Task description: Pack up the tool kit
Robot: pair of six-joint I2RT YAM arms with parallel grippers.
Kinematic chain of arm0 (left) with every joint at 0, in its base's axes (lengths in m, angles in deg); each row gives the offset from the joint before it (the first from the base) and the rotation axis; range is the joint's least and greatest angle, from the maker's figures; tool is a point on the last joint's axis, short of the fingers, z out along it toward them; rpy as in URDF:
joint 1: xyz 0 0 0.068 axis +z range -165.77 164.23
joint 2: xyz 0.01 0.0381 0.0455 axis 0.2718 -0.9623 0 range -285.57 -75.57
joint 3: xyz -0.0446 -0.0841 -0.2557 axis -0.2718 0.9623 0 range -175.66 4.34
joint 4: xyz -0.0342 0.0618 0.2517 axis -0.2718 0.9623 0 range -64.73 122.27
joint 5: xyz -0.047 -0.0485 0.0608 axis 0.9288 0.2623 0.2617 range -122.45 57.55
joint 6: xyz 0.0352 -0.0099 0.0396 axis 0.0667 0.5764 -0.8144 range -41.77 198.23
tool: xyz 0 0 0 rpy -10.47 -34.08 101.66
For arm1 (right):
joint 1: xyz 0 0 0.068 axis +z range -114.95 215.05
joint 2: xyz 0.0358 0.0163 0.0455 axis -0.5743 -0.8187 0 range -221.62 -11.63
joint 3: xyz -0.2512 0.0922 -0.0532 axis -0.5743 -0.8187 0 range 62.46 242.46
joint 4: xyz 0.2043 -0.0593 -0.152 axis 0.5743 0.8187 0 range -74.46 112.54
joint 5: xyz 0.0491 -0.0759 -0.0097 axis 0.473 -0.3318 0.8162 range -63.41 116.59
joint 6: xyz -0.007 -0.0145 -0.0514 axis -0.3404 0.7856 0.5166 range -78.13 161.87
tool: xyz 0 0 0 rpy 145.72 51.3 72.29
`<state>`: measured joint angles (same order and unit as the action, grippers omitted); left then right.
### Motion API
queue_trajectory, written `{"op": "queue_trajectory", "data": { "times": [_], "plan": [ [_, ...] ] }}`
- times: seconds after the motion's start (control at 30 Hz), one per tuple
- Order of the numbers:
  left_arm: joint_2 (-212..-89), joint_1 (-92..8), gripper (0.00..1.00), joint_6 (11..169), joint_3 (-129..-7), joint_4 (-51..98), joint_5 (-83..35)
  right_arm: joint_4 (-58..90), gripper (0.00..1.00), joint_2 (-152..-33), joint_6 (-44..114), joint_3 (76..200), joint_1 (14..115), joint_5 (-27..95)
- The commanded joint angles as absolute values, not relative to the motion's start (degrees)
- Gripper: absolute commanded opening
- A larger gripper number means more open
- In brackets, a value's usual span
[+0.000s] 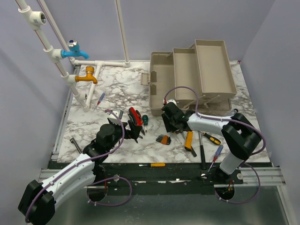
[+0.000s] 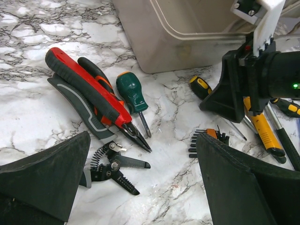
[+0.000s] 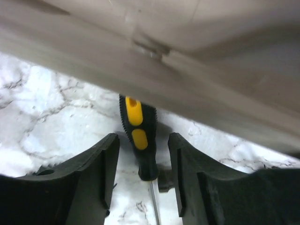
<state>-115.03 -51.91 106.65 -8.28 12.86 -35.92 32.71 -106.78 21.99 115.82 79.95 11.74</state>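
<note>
The beige toolbox (image 1: 161, 86) stands open at the back right with its trays (image 1: 213, 65) folded out. My right gripper (image 3: 143, 146) is open, low by the toolbox wall (image 3: 197, 79). Its jaws stand either side of a black-and-yellow screwdriver (image 3: 139, 140) without touching it. My left gripper (image 2: 143, 157) is open and empty above some tools. Under and near it lie red pliers (image 2: 89, 89), a grey-handled wire stripper (image 2: 112, 166), a green screwdriver (image 2: 132, 93) and a hex key set (image 2: 205, 138). In the top view the grippers are left (image 1: 135, 131) and right (image 1: 168, 123).
A yellow-handled hammer (image 1: 189, 140), another black-and-yellow screwdriver (image 1: 212, 138) and a red-and-blue screwdriver lie at the front right, and a yellow screwdriver lies at the front middle. A small screwdriver (image 1: 100, 99) lies near the white pipes with the blue tap (image 1: 75, 50) and the orange tap (image 1: 87, 76).
</note>
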Motion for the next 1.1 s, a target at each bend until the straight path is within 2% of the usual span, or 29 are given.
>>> {"op": "queue_trajectory", "data": {
  "times": [0.0, 0.03, 0.13, 0.2, 0.3, 0.47, 0.63, 0.8, 1.07],
  "plan": [
    [-115.2, -52.2, 0.99, 105.8, -8.6, 11.6, -36.3, 29.0, 0.49, -110.7, 20.7, 115.2, 79.4, 9.5],
    [-115.2, -52.2, 0.99, 105.8, -8.7, 11.7, -36.3, 28.4, 0.46, -110.6, 21.0, 114.7, 79.4, 10.1],
    [-115.1, -52.2, 0.98, 105.8, -8.6, 11.7, -36.3, 25.8, 0.2, -108.4, 22.8, 113.0, 79.5, 12.4],
    [-115.2, -52.2, 0.99, 105.7, -8.7, 11.6, -36.2, 23.9, 0.08, -105.1, 23.7, 111.6, 79.5, 13.0],
    [-115.3, -52.2, 0.99, 105.8, -8.7, 11.6, -36.2, 21.6, 0.01, -99.0, 25.0, 110.2, 79.6, 13.9],
    [-115.5, -52.2, 0.99, 105.8, -8.7, 11.3, -36.0, 16.3, 0.01, -87.5, 27.9, 108.2, 79.6, 18.8],
    [-116.0, -52.2, 0.98, 105.8, -8.7, 10.9, -35.8, 8.4, 0.01, -79.3, 29.0, 105.3, 79.6, 17.9],
    [-116.0, -52.2, 0.98, 105.7, -8.8, 10.9, -35.9, 6.8, 0.01, -77.8, 29.1, 107.2, 79.6, 14.7],
    [-116.0, -52.2, 0.98, 105.8, -8.7, 10.8, -35.7, 9.0, 0.01, -79.7, 30.8, 116.9, 79.6, 8.5]
  ]
}}
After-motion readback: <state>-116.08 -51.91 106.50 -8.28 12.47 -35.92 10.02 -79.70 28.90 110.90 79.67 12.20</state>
